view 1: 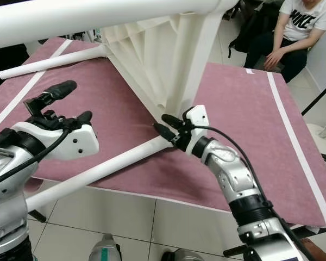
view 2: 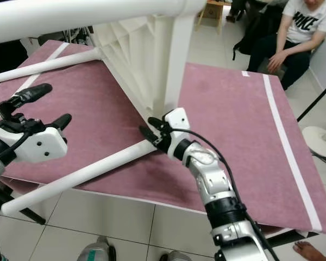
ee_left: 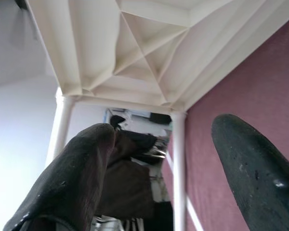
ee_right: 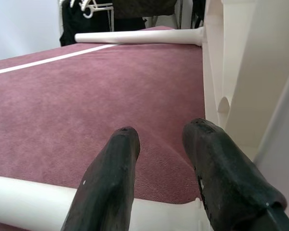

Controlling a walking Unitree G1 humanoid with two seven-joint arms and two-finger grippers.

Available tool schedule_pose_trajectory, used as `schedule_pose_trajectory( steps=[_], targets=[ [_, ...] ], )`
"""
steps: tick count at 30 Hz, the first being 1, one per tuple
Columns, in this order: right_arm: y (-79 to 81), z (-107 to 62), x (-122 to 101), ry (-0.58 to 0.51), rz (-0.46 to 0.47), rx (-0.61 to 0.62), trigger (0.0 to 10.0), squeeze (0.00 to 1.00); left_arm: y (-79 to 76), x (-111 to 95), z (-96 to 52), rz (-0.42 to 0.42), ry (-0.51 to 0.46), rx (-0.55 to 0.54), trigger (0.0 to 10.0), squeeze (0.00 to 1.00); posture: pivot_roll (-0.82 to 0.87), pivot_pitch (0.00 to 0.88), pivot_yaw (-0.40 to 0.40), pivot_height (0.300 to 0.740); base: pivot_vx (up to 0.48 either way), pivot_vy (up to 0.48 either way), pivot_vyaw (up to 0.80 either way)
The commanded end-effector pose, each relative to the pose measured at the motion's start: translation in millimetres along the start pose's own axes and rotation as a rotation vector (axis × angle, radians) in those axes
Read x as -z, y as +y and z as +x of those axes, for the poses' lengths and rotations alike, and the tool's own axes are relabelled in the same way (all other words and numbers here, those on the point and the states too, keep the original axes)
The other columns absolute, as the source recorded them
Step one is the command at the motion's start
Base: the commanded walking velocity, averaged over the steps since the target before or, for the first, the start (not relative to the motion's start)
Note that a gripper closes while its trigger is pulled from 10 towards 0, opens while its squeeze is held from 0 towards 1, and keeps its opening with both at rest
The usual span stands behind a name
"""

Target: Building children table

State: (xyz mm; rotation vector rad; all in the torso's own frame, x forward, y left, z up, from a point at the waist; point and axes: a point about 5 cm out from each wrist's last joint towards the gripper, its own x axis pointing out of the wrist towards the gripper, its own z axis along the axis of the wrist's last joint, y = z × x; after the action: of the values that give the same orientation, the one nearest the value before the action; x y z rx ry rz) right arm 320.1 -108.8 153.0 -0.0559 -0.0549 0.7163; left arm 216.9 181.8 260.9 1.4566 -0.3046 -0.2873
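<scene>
Table: I saw one white plastic children's table (view 1: 152, 49) tipped on its side on the mauve carpeted platform (view 1: 244, 114), its ribbed underside facing me.
Legs: I counted four round white tubular legs; one lower front leg (view 1: 106, 167) ran slantwise across the platform's near edge, one far leg (view 1: 49, 63) lay across the far side, and two upper ones stood out overhead.
Underside: moulded triangular ribs, smooth matt plastic, seen close in the left wrist view.
Platform: one, short-pile texture, with two white stripes (view 1: 296, 144) near its sides.
Right gripper (view 1: 166, 126): I found it at the joint where the lower front leg meets the table corner, its black fingers (ee_right: 111, 185) narrowly parted just above the leg and gripping nothing.
Left gripper (view 1: 70, 103): I held it in the air above the platform's near left part, its jaws wide apart and empty.
Person: one seated person in a white T-shirt (view 1: 296, 27) beyond the far right corner.
Floor: pale glossy square tiles (view 1: 125, 217).
</scene>
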Motion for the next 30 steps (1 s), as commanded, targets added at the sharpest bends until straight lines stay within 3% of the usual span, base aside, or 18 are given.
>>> schedule_pose_trajectory(
  steps=[1,6,8,9,11,12,13,15,18,23,25,30],
  targets=[
    [-7.3,-1.0,-4,-0.014,-0.018,0.033,10.0,0.0,31.5,-1,-9.8,0.006,-0.014,-0.673,10.0,0.0,0.19,0.0,-0.065,0.74,0.0,0.0,0.0],
    [-12.9,5.7,-8,-0.032,-0.032,0.053,10.0,0.0,50.3,-5,3.4,0.026,-0.051,-0.819,10.0,0.0,0.18,0.0,-0.076,0.74,0.0,0.0,0.0],
    [-12.9,5.7,-8,-0.032,-0.032,0.053,10.0,0.0,50.3,-5,3.4,0.026,-0.051,-0.819,10.0,0.0,0.18,0.0,-0.076,0.74,0.0,0.0,0.0],
    [-14.4,8.6,-9,-0.035,-0.035,0.056,10.0,0.0,54.2,-13,7.1,0.031,-0.113,-0.846,10.0,0.0,0.19,0.0,-0.086,0.74,0.0,0.0,0.0],
    [-14.4,8.6,-9,-0.035,-0.035,0.056,10.0,0.0,54.2,-13,7.1,0.031,-0.113,-0.846,10.0,0.0,0.19,0.0,-0.086,0.74,0.0,0.0,0.0],
    [-15.0,11.5,-10,-0.037,-0.04,0.052,10.0,0.0,55.2,-21,9.7,0.032,-0.179,-0.846,10.0,0.0,0.2,0.0,-0.09,0.74,0.0,0.0,0.0],
    [-15.0,11.5,-10,-0.037,-0.04,0.052,10.0,0.0,55.2,-21,9.7,0.032,-0.179,-0.846,10.0,0.0,0.2,0.0,-0.09,0.74,0.0,0.0,0.0],
    [-14.6,22.7,-14,-0.041,-0.057,0.028,10.0,0.0,62.2,-37,15.8,0.038,-0.319,-0.863,10.0,0.0,0.21,0.0,-0.103,0.74,0.0,0.0,0.0],
    [-15.2,28.2,-17,-0.046,-0.069,0.023,10.0,0.0,64.3,-40,18.5,0.036,-0.348,-0.866,10.0,0.0,0.21,0.0,-0.1,0.74,0.0,0.0,0.0],
    [-18.5,38.5,-28,-0.076,-0.086,0.036,10.0,0.0,58.5,-29,27.5,0.013,-0.299,-0.829,10.0,0.0,0.19,0.0,-0.07,0.74,0.0,0.0,0.0],
    [-16.6,40.7,-32,-0.103,-0.084,0.017,10.0,0.0,44.5,-17,33.7,-0.005,-0.216,-0.769,10.0,0.0,0.19,0.0,-0.062,0.74,0.0,0.0,0.0],
    [-14.9,40.0,-31,-0.105,-0.085,0.006,10.0,0.0,40.6,-15,34.4,-0.012,-0.202,-0.755,10.0,0.0,0.19,0.0,-0.062,0.74,0.0,0.0,0.0]
  ],
)
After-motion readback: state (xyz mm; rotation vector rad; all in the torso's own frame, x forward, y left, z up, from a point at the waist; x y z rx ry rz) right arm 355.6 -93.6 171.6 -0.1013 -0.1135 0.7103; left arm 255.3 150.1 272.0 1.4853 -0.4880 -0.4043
